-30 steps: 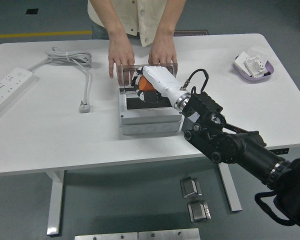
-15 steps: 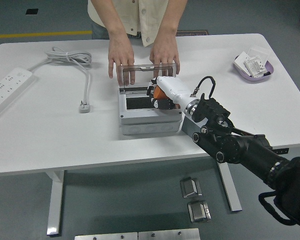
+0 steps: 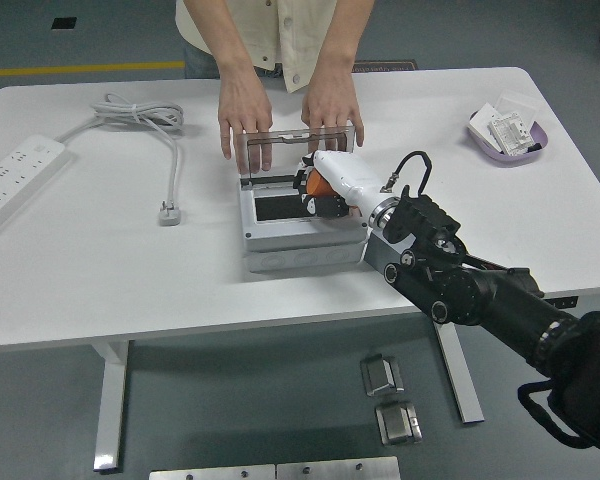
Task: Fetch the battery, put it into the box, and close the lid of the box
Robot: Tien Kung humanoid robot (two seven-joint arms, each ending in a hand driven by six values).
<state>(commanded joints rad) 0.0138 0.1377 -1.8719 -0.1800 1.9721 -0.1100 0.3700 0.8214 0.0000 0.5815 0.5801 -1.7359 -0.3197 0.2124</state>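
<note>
A grey box (image 3: 300, 243) stands in the middle of the white table, and its inside (image 3: 278, 209) looks dark. I cannot make out the battery as a separate thing. The clear lid (image 3: 280, 149) stands upright at the box's far edge. A person across the table holds it with one hand (image 3: 242, 105) at its left end and the other hand (image 3: 331, 100) at its right. My right hand (image 3: 317, 192), white with black and orange parts, reaches over the box's right side just below the lid.
A white power strip (image 3: 15, 180) lies at the far left, and its cable ends in a plug (image 3: 168, 213) left of the box. A purple tray (image 3: 508, 135) with small white parts sits at the back right. Metal parts lie on the floor below.
My right hand has pulled back from over the box's middle to its right side. The box and lid have shifted slightly; the person's hands stay on the lid.
</note>
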